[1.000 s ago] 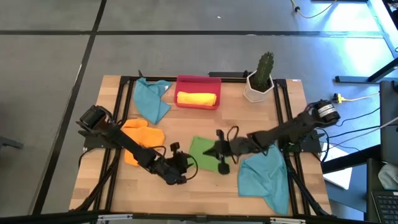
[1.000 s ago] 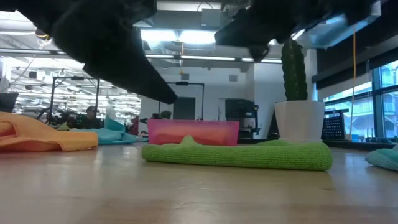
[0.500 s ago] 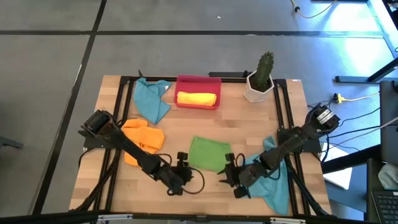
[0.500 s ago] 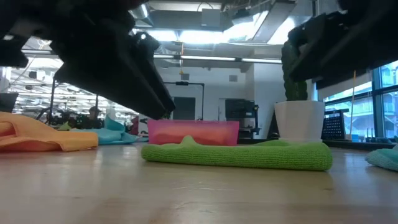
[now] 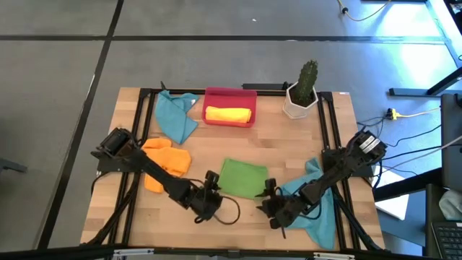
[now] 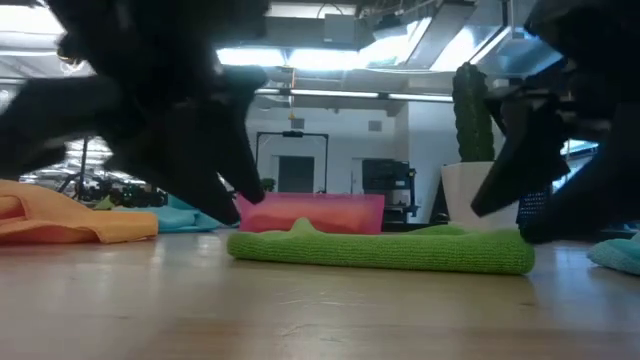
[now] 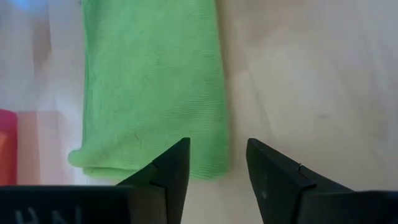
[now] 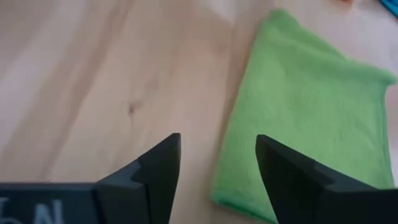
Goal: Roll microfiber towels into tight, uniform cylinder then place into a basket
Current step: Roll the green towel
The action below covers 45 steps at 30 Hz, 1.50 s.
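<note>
A green towel [image 5: 242, 178] [image 7: 149, 81] [image 8: 311, 99] lies folded flat on the table's near middle. My left gripper [image 5: 213, 183] [image 7: 217, 152] is open, its fingers standing apart over the towel's near left corner. My right gripper [image 5: 268, 191] [image 8: 217, 146] is open over the towel's near right corner. In the low view both hang just above the towel [image 6: 380, 250]. The red basket [image 5: 230, 96] at the far middle holds a rolled yellow towel [image 5: 229, 114].
An orange towel [image 5: 162, 162] lies crumpled at the left, under my left arm. One teal towel [image 5: 175, 115] lies at the far left, another [image 5: 314, 213] under my right arm. A white cactus pot [image 5: 298, 101] stands at the far right.
My right gripper has left the spot over the green towel's middle, gone toward the table's near right and sunk to the towel's near right corner. My left gripper has rolled about its own line beside the towel's near left corner. The green towel has kept still.
</note>
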Each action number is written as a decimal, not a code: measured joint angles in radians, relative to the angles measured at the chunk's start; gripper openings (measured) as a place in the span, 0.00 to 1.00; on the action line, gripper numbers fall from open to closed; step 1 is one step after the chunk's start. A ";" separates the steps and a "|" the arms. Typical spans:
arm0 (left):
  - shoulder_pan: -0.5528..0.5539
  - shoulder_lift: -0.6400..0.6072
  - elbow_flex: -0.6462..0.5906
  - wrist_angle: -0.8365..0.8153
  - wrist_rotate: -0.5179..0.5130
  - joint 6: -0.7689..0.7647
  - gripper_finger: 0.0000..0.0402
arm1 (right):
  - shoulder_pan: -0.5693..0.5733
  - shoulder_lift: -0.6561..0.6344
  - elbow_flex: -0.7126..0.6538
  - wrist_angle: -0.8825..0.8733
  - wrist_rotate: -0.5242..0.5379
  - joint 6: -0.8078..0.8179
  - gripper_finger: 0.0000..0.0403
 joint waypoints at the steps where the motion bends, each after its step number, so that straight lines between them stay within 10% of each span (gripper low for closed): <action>1: 0.009 0.000 0.000 0.002 0.012 0.012 0.38 | -0.001 0.003 0.000 -0.014 0.003 0.009 0.51; 28: 0.050 0.094 0.004 0.012 -0.006 0.139 0.38 | 0.008 0.003 0.000 -0.116 -0.004 0.074 0.51; 45: 0.054 0.124 0.003 0.010 -0.022 0.160 0.15 | 0.026 0.101 0.006 -0.073 0.096 0.056 0.51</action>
